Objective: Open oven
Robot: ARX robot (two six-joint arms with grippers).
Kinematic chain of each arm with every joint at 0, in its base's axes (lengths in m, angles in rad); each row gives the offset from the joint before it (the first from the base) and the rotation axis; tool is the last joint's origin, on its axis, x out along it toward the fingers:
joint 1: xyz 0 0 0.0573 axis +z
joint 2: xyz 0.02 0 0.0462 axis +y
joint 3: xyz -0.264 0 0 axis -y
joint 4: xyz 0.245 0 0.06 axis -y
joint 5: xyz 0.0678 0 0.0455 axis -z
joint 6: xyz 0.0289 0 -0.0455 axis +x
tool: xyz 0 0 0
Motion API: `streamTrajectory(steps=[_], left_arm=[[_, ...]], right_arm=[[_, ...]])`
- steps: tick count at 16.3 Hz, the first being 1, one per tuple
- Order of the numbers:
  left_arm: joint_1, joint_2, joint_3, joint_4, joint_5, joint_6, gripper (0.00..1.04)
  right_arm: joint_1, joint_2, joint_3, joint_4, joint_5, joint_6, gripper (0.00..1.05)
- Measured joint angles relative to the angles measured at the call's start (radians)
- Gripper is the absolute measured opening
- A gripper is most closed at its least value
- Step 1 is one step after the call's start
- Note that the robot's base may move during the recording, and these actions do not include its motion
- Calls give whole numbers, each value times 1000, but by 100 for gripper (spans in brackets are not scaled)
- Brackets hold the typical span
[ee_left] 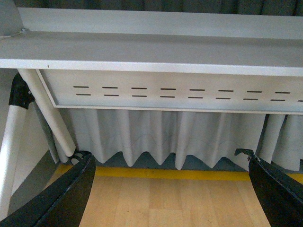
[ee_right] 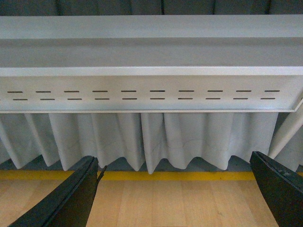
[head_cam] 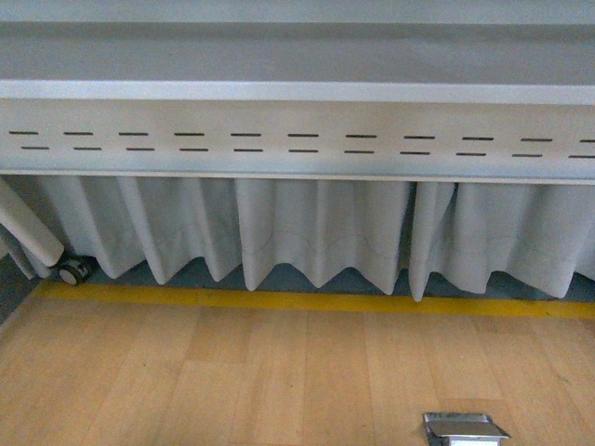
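Oven cannot be placed: none of the three views shows it. The front view faces the desk (head_cam: 297, 91) edge with its slotted grey panel (head_cam: 297, 121), a pleated white curtain (head_cam: 316, 232) hanging below, then a yellow line (head_cam: 307, 301) and wooden floor (head_cam: 232, 381). A caster wheel (head_cam: 72, 271) sits far left, and a metal floor box (head_cam: 463, 429) lower right. The left tool (ee_left: 166, 156) has its black fingers (ee_left: 71, 194) spread wide apart; the right tool (ee_right: 174, 160) is spread likewise.
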Motion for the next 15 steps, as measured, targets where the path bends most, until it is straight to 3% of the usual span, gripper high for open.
streamTrajectory(steps=[15], left_arm=[[0, 0, 0, 0, 0, 0, 98]], right_arm=[[0, 0, 0, 0, 0, 0, 98]])
